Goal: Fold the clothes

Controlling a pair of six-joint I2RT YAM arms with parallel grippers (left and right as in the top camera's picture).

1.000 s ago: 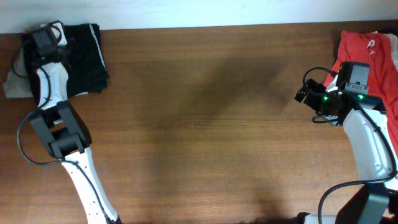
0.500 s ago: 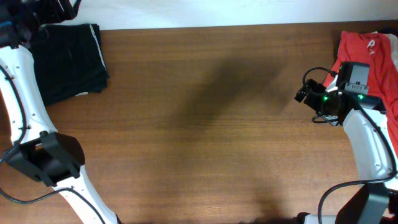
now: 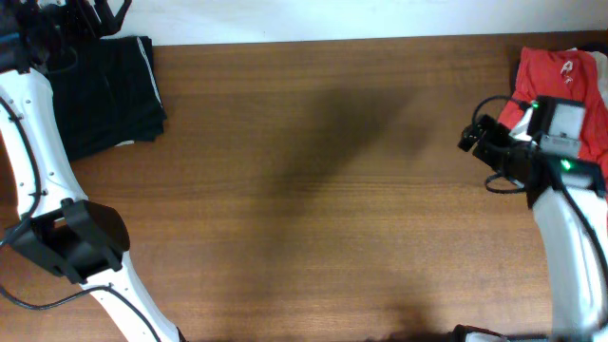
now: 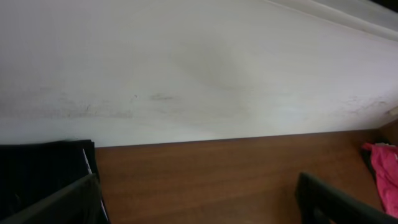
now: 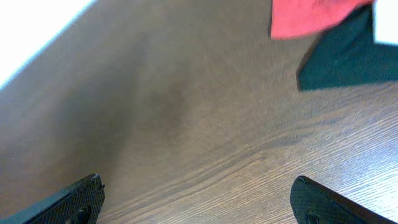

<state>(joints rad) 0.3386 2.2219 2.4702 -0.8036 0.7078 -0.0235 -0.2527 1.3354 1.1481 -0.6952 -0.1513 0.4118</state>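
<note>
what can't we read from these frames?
Red top: overhead, cut by the right edge, partly under the right arm.
Black shorts: overhead, left edge behind the left arm.
Left gripper: overhead, cut by the top edge.
Dark fabric: right wrist, blurred; garment unclear.

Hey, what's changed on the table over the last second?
The left gripper moved away from over the black shorts and rose high above the table, open and empty. The right gripper shifted slightly toward the red top, also open. The shorts and the top lie where they were.
</note>
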